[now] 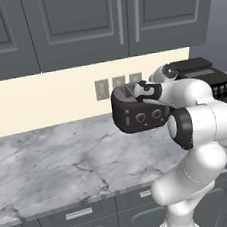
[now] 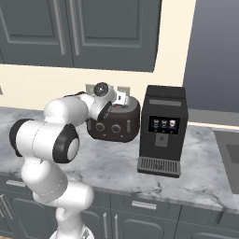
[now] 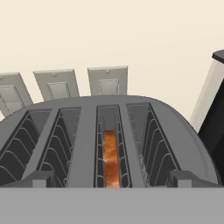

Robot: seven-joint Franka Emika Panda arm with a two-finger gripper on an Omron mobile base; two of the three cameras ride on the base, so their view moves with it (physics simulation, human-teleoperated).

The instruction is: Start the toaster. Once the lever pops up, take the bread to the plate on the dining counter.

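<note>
Bread [image 3: 110,159] sat low in the toaster [image 1: 138,113], in the third slot from the left as the hand view showed it, with just its orange-brown top edge visible between the wire guides. By judgement the slice would be light, thin and somewhat crumbly, stiff enough to lift by the edge but easily crushed or torn; the sound hold would be across its two flat faces at the top crust, once it stood proud of the slot. As it lay, too little was exposed to pinch. The toaster was a squat black rounded unit with four slots and two round knobs on its front, standing on the marble worktop [image 1: 56,168] against the wall, beside a taller black appliance [image 2: 162,130]. The gripper [image 1: 143,88] hovered just above the slots, fingers [image 3: 39,179] spread fully apart and holding nothing.
</note>
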